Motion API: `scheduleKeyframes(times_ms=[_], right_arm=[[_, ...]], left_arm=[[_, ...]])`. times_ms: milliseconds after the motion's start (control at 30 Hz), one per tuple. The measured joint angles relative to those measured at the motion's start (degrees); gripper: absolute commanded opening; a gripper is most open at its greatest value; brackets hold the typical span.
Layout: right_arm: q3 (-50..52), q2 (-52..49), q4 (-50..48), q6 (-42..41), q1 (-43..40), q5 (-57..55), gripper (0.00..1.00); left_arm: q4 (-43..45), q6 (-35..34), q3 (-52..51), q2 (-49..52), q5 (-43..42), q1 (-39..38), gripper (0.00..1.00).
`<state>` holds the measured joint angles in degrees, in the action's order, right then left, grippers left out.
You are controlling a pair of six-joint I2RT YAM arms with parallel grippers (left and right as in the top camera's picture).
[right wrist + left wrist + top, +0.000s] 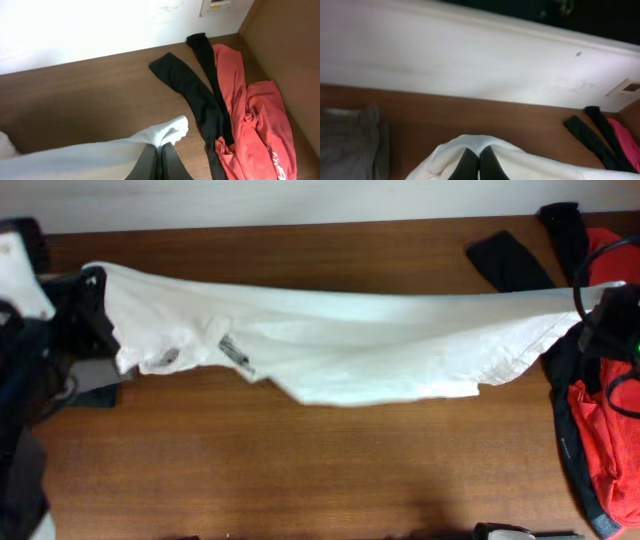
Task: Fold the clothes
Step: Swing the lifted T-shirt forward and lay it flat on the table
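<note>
Brown wooden counter (300, 480), white wall (470, 65) behind. Left jaws and right jaws each pinch an end of the large thin white T-shirt (350, 350), stretched across mid-counter, unfolded. Long black garment (195, 95) and orange-red garment (255, 125) lie right, untouched: folding looks already under way.

**Left arm** (30, 380): bulky black housing at the table's left edge, with dark cables bunched along it. The wrist bracket (88, 310) is black and angular.

**Left gripper** (479, 151): two matte black fingers (467, 167), narrow and tapering to rounded tips.

**Right arm** (612, 325): a compact black body at the table's right edge, with a small green spot on its outer side. A thin black cable (580, 280) runs in a loop above it, and a second thin cable (618, 392) runs below.

**Right gripper** (161, 146): two dark charcoal fingers (172, 162), smooth and flat-sided, narrowing toward the tips. No markings or screws can be made out.
</note>
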<state>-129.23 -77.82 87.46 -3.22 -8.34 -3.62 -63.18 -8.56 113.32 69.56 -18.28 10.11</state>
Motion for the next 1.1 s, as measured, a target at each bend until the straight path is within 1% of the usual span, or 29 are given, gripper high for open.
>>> scheduleKeyframes(times_ms=[100, 200, 267, 367, 433, 500, 600, 700, 733, 800, 833, 867, 900, 933, 967, 1033, 1100], right_arm=[[-0.3, -0.4, 0.0, 0.0, -0.1, 0.0, 0.04], [-0.8, -2.9, 0.1, 0.0, -0.2, 0.0, 0.04], [-1.1, -6.1, 0.5, 0.0, -0.2, 0.0, 0.04], [-1.0, -14.2, 0.6, 0.1, -0.2, 0.1, 0.04], [-1.0, -19.7, -1.0, 0.5, -0.2, 0.3, 0.04], [-1.0, -26.2, -5.2, 1.3, -0.1, 1.0, 0.04], [-0.9, -32.1, -10.3, 0.3, -0.1, 1.4, 0.04], [-2.0, -33.0, -13.0, -1.1, -0.1, 1.4, 0.04], [-3.7, -33.0, -13.0, -1.3, -0.1, 1.4, 0.04], [-10.9, -32.9, -12.2, -1.5, -0.1, 1.5, 0.04], [-15.6, -32.2, -11.4, -1.5, -0.1, 1.5, 0.04], [-19.4, -30.8, -8.4, -1.5, -0.1, 1.5, 0.04], [-20.6, -30.0, -6.8, -1.5, -0.1, 1.5, 0.04], [-22.1, -28.2, -1.7, -1.5, -0.1, 1.3, 0.04], [-22.4, -27.5, 0.9, -1.4, -0.1, 1.3, 0.04], [-22.2, -26.4, 5.9, -1.3, -0.2, 0.9, 0.04], [-18.8, -26.6, 9.3, -1.2, -0.2, 0.4, 0.04]], left_arm=[[-0.1, 0.0, 0.7, -2.1, -0.4, 0.0, 0.00], [-0.8, 0.1, 1.1, -1.7, -0.6, 0.0, 0.00], [-1.3, 0.2, 1.4, 0.8, -0.9, 0.0, 0.00], [-0.9, 0.2, 1.6, 9.2, -1.4, 0.0, 0.00], [1.4, 0.2, 1.5, 16.3, -1.7, 0.0, 0.00], [10.3, 0.5, 1.2, 26.3, -3.6, -0.3, 0.00], [20.6, 0.7, 0.9, 34.6, -7.3, -0.7, 0.00], [23.5, 0.7, 2.5, 37.9, -9.6, -0.8, 0.00], [23.2, 0.8, 4.4, 38.2, -9.7, -0.7, 0.00], [22.0, 1.2, 11.4, 38.7, -9.9, -0.6, 0.00], [19.4, 1.5, 18.6, 38.7, -10.1, -0.1, 0.00], [17.0, 1.7, 23.8, 37.8, -10.3, 0.5, 0.00], [11.9, 2.0, 28.9, 36.8, -10.4, 1.2, 0.00], [4.2, 2.9, 32.6, 35.5, -10.4, 1.7, 0.00], [1.0, 3.3, 33.8, 34.4, -10.4, 2.0, 0.00], [-11.6, 6.3, 35.9, 32.0, -10.1, 1.7, 0.00], [-23.3, 10.1, 34.8, 31.5, -10.0, -0.2, 0.00]])
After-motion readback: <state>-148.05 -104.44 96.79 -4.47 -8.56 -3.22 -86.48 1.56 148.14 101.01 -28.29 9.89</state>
